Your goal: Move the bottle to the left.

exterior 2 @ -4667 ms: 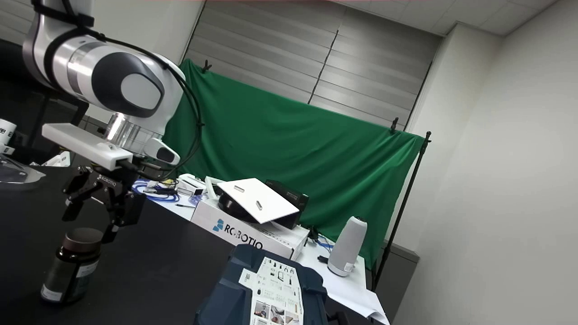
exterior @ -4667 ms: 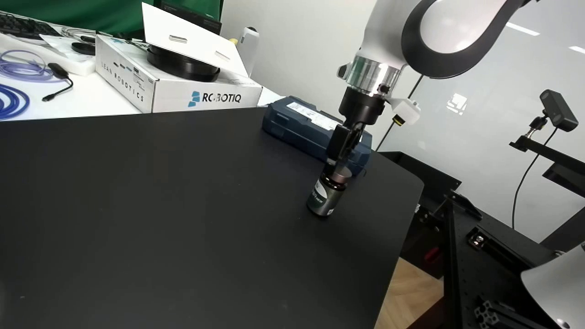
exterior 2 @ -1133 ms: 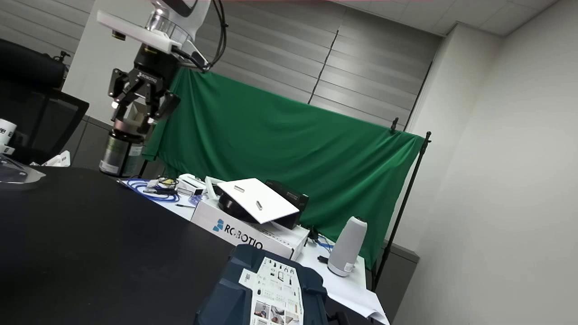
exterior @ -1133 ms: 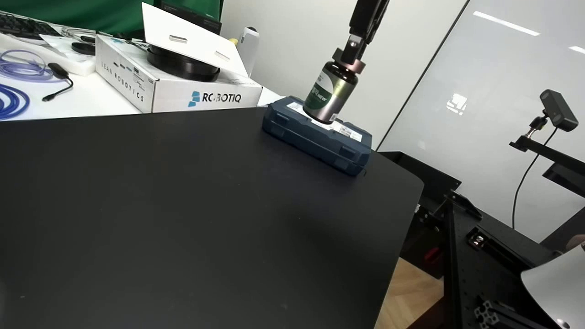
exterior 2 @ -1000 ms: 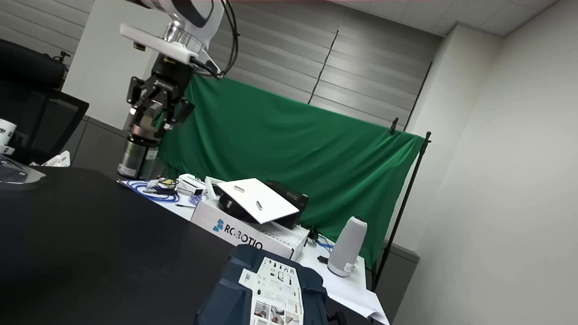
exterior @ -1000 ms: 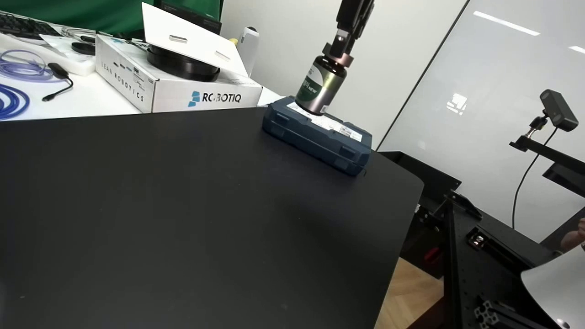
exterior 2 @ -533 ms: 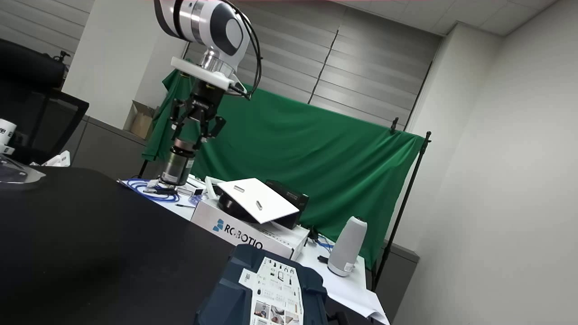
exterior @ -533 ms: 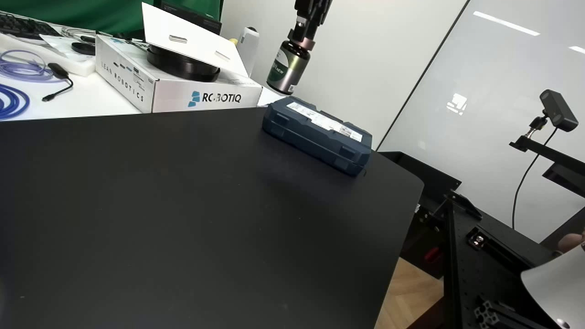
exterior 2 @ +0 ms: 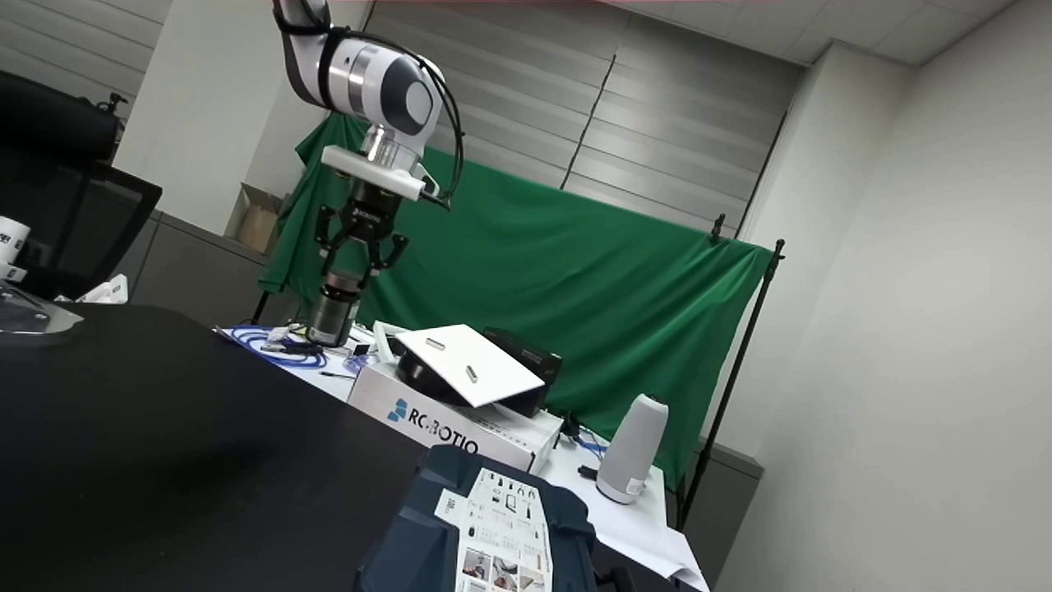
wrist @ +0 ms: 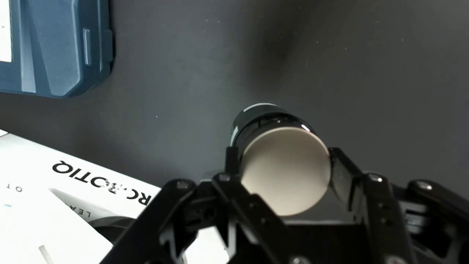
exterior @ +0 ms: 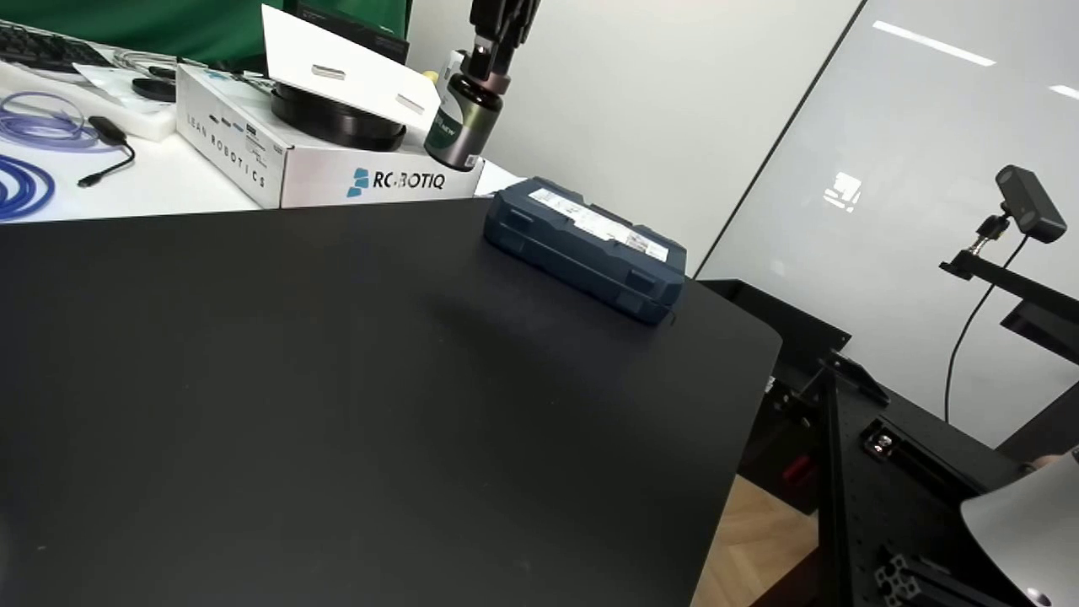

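The bottle (exterior: 464, 125), dark with a green and white label, hangs tilted in the air above the black table (exterior: 295, 396). In the wrist view the cap of the bottle (wrist: 285, 170) fills the space between the fingers, one pressed to each side. My gripper (exterior 2: 347, 275) is shut on that cap, with the bottle's body (exterior 2: 331, 319) hanging below it. In an exterior view the upper part of the gripper (exterior: 487, 77) runs out of the top of the picture.
A navy case (exterior: 586, 253) lies at the table's far edge, also seen in the wrist view. Behind the table, a white Robotiq box (exterior: 371, 181) with a tilted white panel stands on a white desk, beside blue cables (exterior 2: 279, 341). A grey-white device (exterior 2: 633, 448) stands on that desk.
Several seconds ago the bottle stood on the table below the open gripper. Gripped and lifted since, it has travelled above the bare table, leftward in one view and rightward in the other.
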